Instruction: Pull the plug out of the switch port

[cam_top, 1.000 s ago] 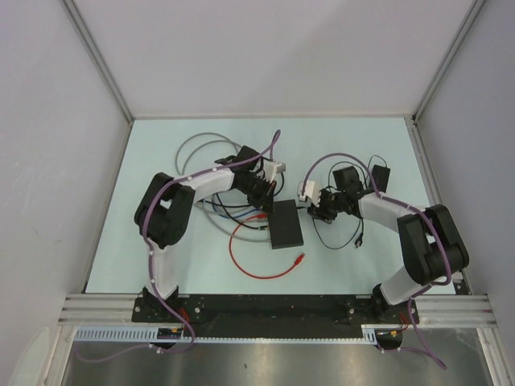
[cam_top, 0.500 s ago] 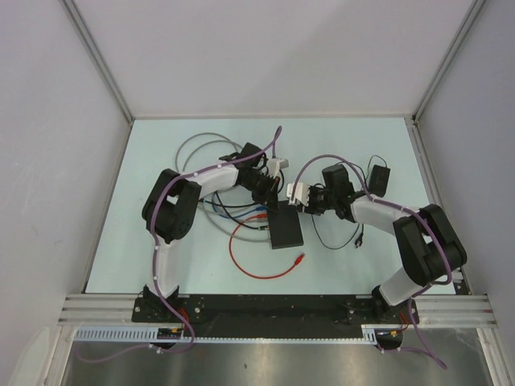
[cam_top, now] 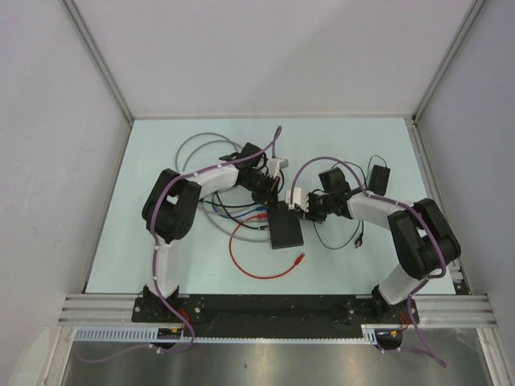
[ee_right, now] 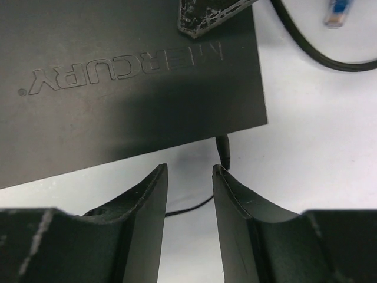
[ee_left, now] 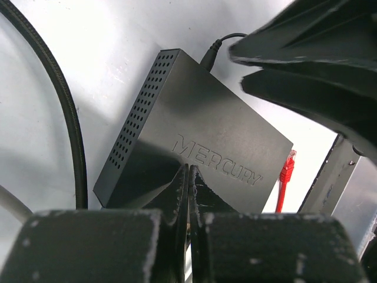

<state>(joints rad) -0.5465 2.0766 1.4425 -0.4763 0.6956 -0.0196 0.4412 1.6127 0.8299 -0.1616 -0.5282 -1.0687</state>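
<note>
Right of the switch [cam_top: 286, 231], right end effector [ee_right: 189, 177] now sits closer, jaws parted just short of the plug [ee_right: 222, 150], grasp pending; clenched left end effector [ee_left: 188, 177] presses the switch top.

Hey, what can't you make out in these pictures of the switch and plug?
Switch ports: top view, too small.
Black plug seating: right wrist view, the switch's edge hides the socket.
Right gripper touching the plug or not: right wrist view, one fingertip overlaps it.
Left wrist view, upper right: a blurred dark shape covers it.
</note>
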